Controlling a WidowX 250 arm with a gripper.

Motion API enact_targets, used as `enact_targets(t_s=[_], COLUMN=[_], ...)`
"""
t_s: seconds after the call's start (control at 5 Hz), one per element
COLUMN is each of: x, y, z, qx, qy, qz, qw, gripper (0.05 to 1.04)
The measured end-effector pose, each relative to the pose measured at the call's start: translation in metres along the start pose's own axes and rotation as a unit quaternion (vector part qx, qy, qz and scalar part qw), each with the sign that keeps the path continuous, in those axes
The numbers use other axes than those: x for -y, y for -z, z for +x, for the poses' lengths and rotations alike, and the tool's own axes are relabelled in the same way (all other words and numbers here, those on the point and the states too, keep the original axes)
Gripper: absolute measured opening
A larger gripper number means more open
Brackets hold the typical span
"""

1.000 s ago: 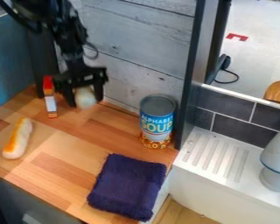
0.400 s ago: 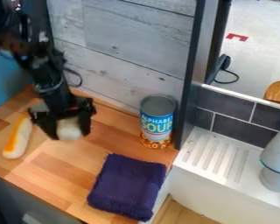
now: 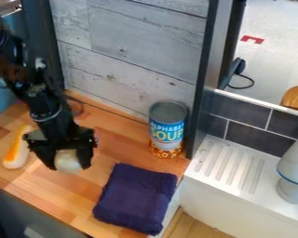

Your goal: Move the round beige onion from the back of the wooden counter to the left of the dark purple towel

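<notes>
The black gripper [image 3: 69, 162] hangs over the left part of the wooden counter, shut on a pale, roundish white object [image 3: 67, 161] between its fingers. Just left of it lies a white and orange elongated toy [image 3: 16, 149], partly behind the gripper. To the right, a folded dark purple cloth [image 3: 136, 197] lies near the counter's front edge. Farther back on the right stands an upright soup can [image 3: 167, 130], apart from the gripper.
The wooden counter [image 3: 117, 135] meets a grey plank wall at the back. A dark vertical post rises beside the can. On the right are a white ridged drainboard [image 3: 229, 169], a grey-white faucet [image 3: 294, 169] and dark tiles.
The gripper has come forward and slightly left from the back wall, carrying the white object. The red and white box seen earlier beside it is now hidden by the arm.
</notes>
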State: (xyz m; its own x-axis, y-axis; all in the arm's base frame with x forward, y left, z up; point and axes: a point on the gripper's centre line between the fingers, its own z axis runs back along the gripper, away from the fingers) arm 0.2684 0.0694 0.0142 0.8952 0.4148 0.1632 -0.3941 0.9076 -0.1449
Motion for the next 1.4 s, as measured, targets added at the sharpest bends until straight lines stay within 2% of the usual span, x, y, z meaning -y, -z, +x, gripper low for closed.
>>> enact_targets(t_s=[0.2, 0.4, 0.6, 0.8, 1.0, 1.2, 1.4], x=[-0.013, -0.020, -0.026, -0.034, -0.040, -0.042, -0.040], y=[0.009, 0.026, 0.036, 0.039, 0.037, 0.032, 0.008], z=[0.003, -0.002, -0.008, -0.008, -0.011, -0.015, -0.013], qx=[0.006, -0.002, -0.020, -0.026, -0.035, -0.046, -0.052], qy=[0.008, 0.032, 0.033, 0.022, 0.002, -0.014, -0.012], qz=[0.005, 0.007, 0.008, 0.004, 0.000, -0.002, 0.003], qw=[0.9999, 0.9994, 0.9992, 0.9994, 0.9994, 0.9988, 0.9985], gripper=[0.894, 0.894, 0.893, 0.910, 0.981, 0.988, 0.991])
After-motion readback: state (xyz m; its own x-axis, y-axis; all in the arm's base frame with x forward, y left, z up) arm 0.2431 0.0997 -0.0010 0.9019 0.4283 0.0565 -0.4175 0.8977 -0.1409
